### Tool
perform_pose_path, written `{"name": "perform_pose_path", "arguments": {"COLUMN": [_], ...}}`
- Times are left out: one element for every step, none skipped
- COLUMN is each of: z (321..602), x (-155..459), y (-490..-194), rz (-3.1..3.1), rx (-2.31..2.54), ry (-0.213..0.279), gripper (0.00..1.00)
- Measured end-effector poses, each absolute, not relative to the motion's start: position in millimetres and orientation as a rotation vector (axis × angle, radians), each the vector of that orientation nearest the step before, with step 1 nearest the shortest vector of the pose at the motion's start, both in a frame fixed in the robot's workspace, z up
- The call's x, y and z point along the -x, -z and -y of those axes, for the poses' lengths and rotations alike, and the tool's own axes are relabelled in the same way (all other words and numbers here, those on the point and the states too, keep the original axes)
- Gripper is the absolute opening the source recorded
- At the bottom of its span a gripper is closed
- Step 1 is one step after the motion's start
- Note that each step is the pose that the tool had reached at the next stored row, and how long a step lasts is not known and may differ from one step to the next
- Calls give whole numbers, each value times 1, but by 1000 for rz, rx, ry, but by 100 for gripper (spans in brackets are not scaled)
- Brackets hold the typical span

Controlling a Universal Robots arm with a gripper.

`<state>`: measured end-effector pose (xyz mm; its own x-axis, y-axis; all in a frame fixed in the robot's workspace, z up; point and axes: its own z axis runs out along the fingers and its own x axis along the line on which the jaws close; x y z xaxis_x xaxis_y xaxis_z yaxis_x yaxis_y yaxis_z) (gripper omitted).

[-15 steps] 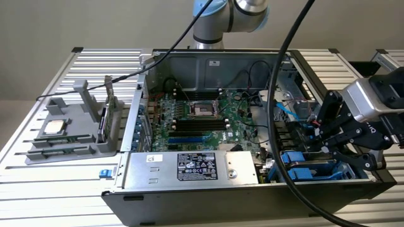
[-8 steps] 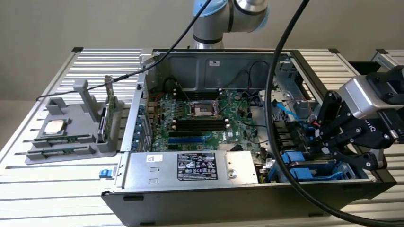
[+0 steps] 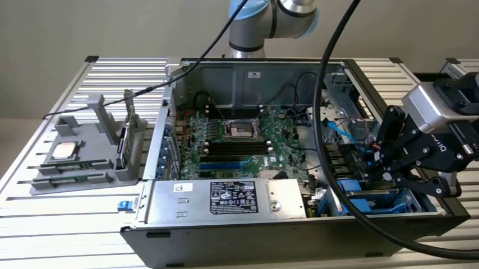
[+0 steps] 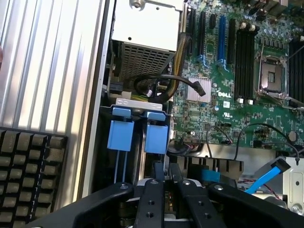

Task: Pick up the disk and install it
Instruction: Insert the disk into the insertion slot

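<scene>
My gripper (image 3: pixel 383 170) hangs over the drive bay at the exterior view's right end of the open computer case (image 3: pixel 247 73). In the wrist view its two black fingers (image 4: pixel 159 176) stand close together, gripper (image 4: pixel 167 168) shut on a thin edge-on piece. That piece runs up to a blue plastic carrier end (image 4: pixel 156 138), which I take to be the disk, seen edge-on and standing in the bay. A second blue carrier end (image 4: pixel 121 135) sits right beside it. The disk's metal body and label are hidden.
The silver power supply (image 3: pixel 224 199) and the green motherboard (image 3: pixel 239 140) flank the bay. A thick black cable (image 3: pixel 337 112) hangs across the case. A grey holder (image 3: pixel 82 162) at the exterior view's left carries a silver chip (image 3: pixel 64 150) and a dark upright card (image 3: pixel 129 134).
</scene>
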<state>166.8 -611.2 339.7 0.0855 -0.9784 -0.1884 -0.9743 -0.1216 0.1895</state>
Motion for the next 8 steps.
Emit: {"name": "perform_pose_path", "arguments": {"z": [611,610,610,610,610,609,609,609], "x": [-167,-167,-167,-167,-167,-167,-167,-167], "y": [-340,-340,-341,-341,-341,-341,-341,-341], "rz": [2071,2069,2066,2062,2058,2054,2050,2046], "rx": [-2300,-2295,-2288,-2280,-2273,-2264,-2256,-2248], "ry": [416,408,396,383,370,357,345,334], "gripper": [17,17,17,17,17,17,17,17]}}
